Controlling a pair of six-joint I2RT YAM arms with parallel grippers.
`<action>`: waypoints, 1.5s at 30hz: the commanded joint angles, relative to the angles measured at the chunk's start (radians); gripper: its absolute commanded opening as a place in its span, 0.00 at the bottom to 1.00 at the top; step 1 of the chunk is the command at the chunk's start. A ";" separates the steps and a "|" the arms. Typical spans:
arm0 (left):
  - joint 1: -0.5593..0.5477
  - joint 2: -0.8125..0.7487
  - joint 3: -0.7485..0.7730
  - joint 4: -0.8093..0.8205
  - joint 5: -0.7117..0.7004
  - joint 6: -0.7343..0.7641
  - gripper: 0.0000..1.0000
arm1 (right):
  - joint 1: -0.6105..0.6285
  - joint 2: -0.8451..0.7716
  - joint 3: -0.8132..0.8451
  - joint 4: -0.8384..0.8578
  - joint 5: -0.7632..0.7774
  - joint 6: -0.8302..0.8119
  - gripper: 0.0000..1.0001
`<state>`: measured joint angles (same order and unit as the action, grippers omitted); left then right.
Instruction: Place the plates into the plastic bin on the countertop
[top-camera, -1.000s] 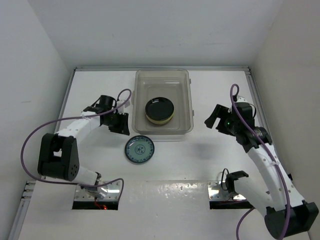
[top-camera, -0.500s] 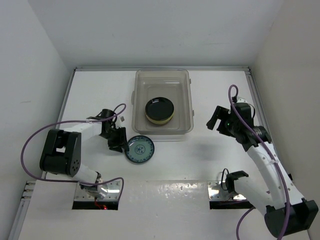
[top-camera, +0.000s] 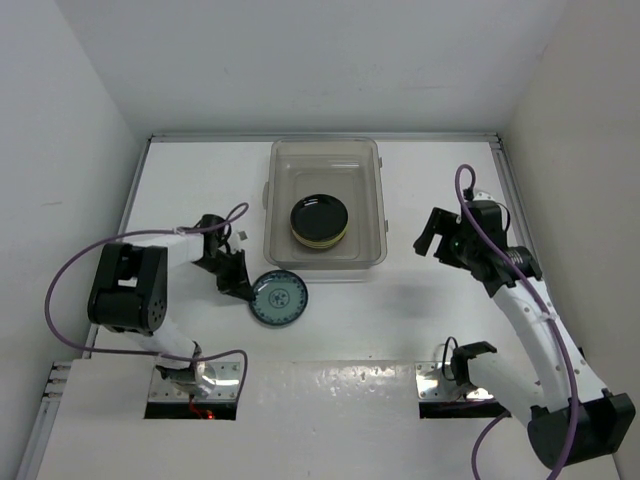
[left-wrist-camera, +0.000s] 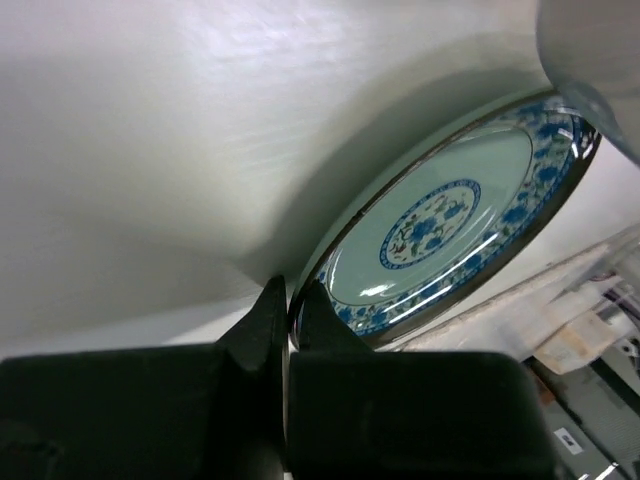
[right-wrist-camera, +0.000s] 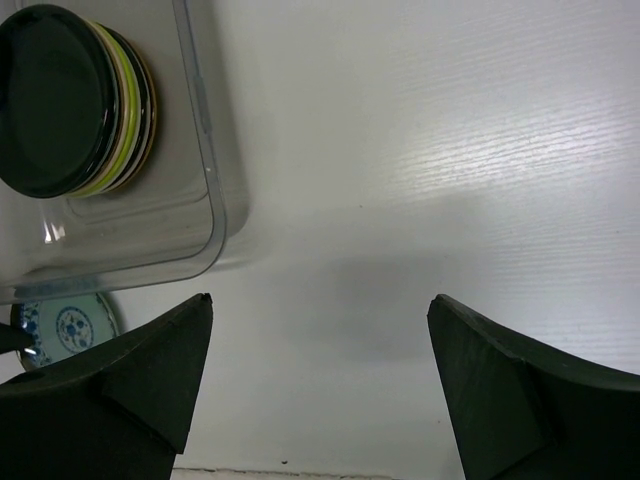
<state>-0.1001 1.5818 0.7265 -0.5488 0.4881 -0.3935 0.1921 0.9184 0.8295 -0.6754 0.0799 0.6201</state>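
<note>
My left end effector (left-wrist-camera: 290, 305) has its fingers drawn narrow onto the rim of the blue plate (left-wrist-camera: 440, 225), pinching only the lip. The plate lies on the table (top-camera: 400, 330) just in front of the near left corner of the bin (top-camera: 323, 143).

That thin edge hold is my worry. The plate looks glazed and the bite is shallow, so I judge it could swivel or slip out once its weight leaves the table. The bin's near wall stands right beside the plate, and a low carry would knock the plate's far edge against the lip. Inside the bin, a stack (top-camera: 319, 218) topped by a black plate sits near the middle, so a hard drop could chip it or shove the pile.

For room, the table is open to the plate's right and toward me, and tighter to its left, where the left end effector sits. The bin has bare floor on the far side of the stack. My right end effector (top-camera: 432, 240) hangs wide apart, holding nothing, well right of the bin and out of the path.
</note>
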 joint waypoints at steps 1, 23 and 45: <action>0.033 0.035 0.121 -0.113 -0.126 0.096 0.00 | -0.006 0.008 0.042 0.025 0.015 -0.022 0.87; 0.265 0.178 1.091 -0.176 0.030 0.147 0.00 | -0.006 0.189 0.111 0.135 -0.075 -0.006 0.87; -0.208 0.478 1.096 -0.187 0.020 0.245 0.48 | -0.010 0.043 0.059 0.042 -0.023 -0.010 0.87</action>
<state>-0.2695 2.0922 1.7943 -0.7437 0.5076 -0.1921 0.1890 0.9817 0.8906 -0.6231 0.0353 0.6094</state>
